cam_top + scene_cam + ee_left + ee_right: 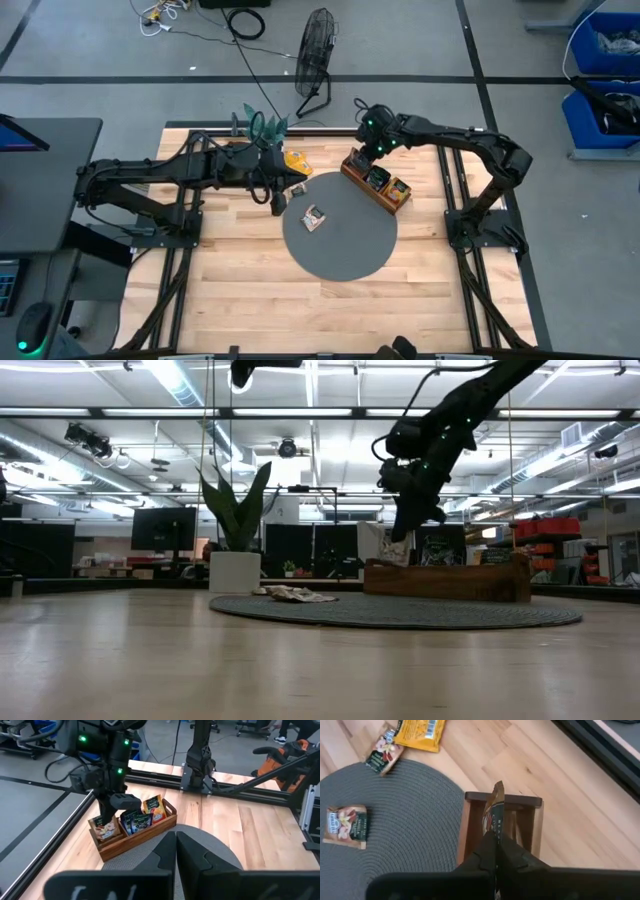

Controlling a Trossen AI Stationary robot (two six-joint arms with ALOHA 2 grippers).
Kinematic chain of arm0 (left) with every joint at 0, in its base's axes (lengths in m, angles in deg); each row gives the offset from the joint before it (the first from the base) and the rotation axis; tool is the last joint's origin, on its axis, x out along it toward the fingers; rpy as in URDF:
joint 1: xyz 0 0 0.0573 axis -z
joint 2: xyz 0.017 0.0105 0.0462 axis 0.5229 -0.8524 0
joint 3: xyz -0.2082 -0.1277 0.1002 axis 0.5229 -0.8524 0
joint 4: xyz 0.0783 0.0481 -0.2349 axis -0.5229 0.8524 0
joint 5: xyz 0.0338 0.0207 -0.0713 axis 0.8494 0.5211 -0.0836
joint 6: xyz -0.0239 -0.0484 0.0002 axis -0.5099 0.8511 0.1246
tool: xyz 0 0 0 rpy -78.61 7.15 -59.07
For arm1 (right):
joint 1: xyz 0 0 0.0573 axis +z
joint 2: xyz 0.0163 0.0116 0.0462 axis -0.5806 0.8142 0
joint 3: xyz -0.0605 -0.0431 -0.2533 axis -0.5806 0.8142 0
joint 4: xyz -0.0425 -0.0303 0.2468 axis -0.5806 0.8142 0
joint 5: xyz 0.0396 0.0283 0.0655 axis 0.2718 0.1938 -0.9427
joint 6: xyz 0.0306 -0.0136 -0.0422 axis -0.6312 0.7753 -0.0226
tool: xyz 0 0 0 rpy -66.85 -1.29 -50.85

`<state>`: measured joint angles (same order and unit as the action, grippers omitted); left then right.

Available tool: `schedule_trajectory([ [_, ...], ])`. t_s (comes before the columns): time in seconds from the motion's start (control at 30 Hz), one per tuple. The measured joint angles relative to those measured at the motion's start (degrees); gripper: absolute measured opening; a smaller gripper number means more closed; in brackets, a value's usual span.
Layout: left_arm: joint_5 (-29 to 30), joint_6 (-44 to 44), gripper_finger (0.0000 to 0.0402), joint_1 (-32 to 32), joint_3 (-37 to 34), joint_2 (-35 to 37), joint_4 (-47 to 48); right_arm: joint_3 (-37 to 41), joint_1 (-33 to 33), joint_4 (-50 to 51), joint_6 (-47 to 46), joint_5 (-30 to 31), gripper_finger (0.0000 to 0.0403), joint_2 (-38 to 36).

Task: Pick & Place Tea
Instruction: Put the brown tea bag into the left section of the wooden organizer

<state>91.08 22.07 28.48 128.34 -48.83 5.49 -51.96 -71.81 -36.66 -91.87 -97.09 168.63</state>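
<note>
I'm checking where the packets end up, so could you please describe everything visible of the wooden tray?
The wooden tray is a long brown box of dark wood with low walls, lying at the round grey mat's edge. Upright tea packets stand in it. One end compartment has a held packet lowered into it. The right pincer, shut on a brownish packet, hangs just above that end; nothing else touches the tray.
</note>
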Motion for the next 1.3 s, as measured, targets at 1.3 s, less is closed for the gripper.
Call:
schedule_trajectory([
  [1.3,1.13,0.02,0.0014,0.00,0.02,-0.06,-0.07,1.03,0.76,1.48,3.68,6.91,0.0025,0.01],
])
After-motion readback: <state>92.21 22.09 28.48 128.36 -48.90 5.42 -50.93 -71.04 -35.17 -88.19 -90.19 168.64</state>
